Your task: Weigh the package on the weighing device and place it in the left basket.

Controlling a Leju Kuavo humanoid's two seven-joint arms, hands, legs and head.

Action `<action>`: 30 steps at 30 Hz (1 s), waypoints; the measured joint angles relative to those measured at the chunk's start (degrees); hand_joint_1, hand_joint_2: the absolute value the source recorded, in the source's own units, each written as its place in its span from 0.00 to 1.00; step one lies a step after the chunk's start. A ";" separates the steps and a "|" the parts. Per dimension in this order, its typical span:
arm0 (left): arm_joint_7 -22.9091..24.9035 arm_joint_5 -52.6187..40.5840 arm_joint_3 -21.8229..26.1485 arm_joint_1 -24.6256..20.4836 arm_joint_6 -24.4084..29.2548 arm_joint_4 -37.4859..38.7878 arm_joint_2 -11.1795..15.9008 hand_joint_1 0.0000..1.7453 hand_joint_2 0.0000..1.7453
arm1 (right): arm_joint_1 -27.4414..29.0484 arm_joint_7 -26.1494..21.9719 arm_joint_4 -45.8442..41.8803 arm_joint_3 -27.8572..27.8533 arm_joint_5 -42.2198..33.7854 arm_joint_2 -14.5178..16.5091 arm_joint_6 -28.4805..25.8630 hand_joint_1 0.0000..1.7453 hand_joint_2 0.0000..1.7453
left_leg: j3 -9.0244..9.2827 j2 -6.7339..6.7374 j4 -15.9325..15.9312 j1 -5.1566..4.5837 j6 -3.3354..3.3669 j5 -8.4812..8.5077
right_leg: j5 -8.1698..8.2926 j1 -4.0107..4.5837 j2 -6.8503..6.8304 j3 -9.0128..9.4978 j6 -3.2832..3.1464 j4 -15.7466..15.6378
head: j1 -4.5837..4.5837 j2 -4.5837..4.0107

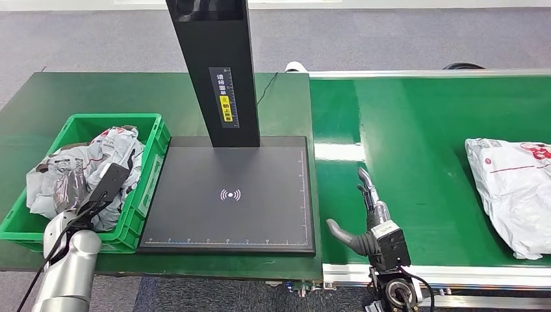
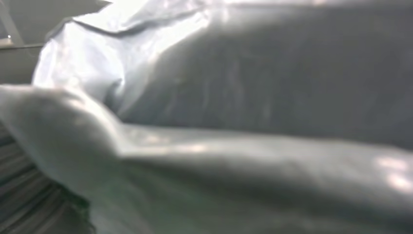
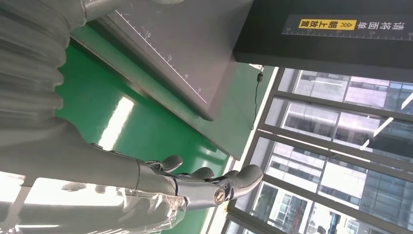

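Robot's right hand [image 1: 367,218], fingers spread and holding nothing, hovers over green conveyor; crinkled white plastic package [image 1: 513,195] lies to its right

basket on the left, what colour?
Green: the basket is a green plastic crate holding grey-white packages. Clearest in the head view.

The black column [image 1: 217,68] of the weighing device carries a vertical white-print label with Chinese characters, too small to read with certainty, above a yellow tag with dark characters and a graduated scale. The weighing platform [image 1: 230,195] bears a white wireless-signal symbol at centre and ruler graduations along its front and right edges. The package [image 1: 516,192] on the green conveyor [image 1: 403,130] shows red printing, illegible.
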 joint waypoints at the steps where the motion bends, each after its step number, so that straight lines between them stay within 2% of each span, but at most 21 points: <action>1: 0.04 0.00 -0.01 -0.01 -0.23 0.02 0.01 1.00 1.00 | 0.00 0.00 0.02 0.00 0.00 0.01 0.01 0.00 1.00 | 0.00 0.00 0.00 0.00 0.00 0.00 | 0.00 0.00 0.00 0.00 0.00 0.00 | 0.00 0.00; 4: 1.39 -0.33 -0.26 -0.39 -3.30 0.37 0.22 1.00 1.00 | -0.22 0.10 0.20 -0.02 0.22 0.07 0.22 0.00 1.00 | 0.01 -0.02 0.00 0.00 0.00 0.00 | 0.00 0.00 -0.02 0.04 0.00 0.00 | 0.00 0.00; 8: 5.48 -0.85 -0.46 -2.28 -7.26 2.63 0.92 1.00 1.00 | -1.38 0.95 0.81 -0.02 1.01 0.50 0.51 0.00 1.00 | 0.18 -0.07 -0.03 -0.02 0.00 0.00 | -0.01 -0.02 -0.09 0.23 0.00 0.00 | 0.00 0.00; 9: 6.03 -0.52 -0.43 -2.85 -8.07 3.50 1.13 0.94 1.00 | -1.70 1.20 1.00 -0.02 1.15 0.64 0.54 0.00 1.00 | 0.23 -0.07 -0.03 -0.02 0.00 0.00 | -0.01 -0.02 -0.09 0.28 0.00 0.00 | 0.01 0.00; 12: 6.84 0.52 -0.36 -4.26 -10.78 6.29 2.07 0.19 1.00 | -2.48 1.61 1.66 -0.02 1.32 0.97 0.56 0.00 1.00 | 0.39 -0.07 -0.06 -0.02 0.00 -0.01 | -0.04 -0.02 -0.10 0.48 0.00 0.00 | 0.01 0.00; 13: 6.95 0.69 -0.36 -4.59 -11.37 7.25 2.41 0.00 1.00 | -2.70 1.69 1.93 -0.02 1.33 1.05 0.57 0.00 1.00 | 0.47 -0.07 -0.07 -0.03 0.00 -0.01 | -0.06 -0.02 -0.10 0.55 0.00 0.00 | 0.01 0.00; 15: 6.02 0.89 -0.40 -5.04 -9.77 8.98 2.88 0.00 1.00 | -3.06 1.88 2.45 -0.02 1.36 1.19 0.60 0.00 1.00 | 0.62 -0.07 -0.07 -0.03 0.00 -0.02 | -0.07 -0.02 -0.10 0.64 0.00 0.00 | 0.01 0.00; 19: 3.99 1.56 -0.70 -5.08 -1.32 9.84 2.43 0.00 1.00 | -3.03 2.55 2.65 0.01 1.66 1.38 0.98 0.00 1.00 | 0.68 -0.14 -0.06 -0.03 0.01 0.02 | -0.07 -0.02 -0.14 0.68 0.00 0.00 | 0.02 0.00; 26: 2.72 4.40 -1.94 -4.11 2.99 8.14 2.04 0.00 1.00 | -2.91 3.00 2.63 0.02 1.73 1.43 1.27 0.00 1.00 | 0.56 -0.23 -0.04 -0.03 0.02 0.04 | -0.07 -0.03 -0.23 0.61 0.00 0.00 | 0.01 0.00; 30: -1.54 7.70 -2.25 -3.01 7.23 6.63 1.89 0.00 1.00 | -2.87 2.87 2.63 0.07 1.69 1.42 1.29 0.00 1.00 | 0.43 -0.23 -0.03 -0.03 0.02 0.03 | -0.07 -0.03 -0.24 0.46 0.00 0.00 | 0.00 0.00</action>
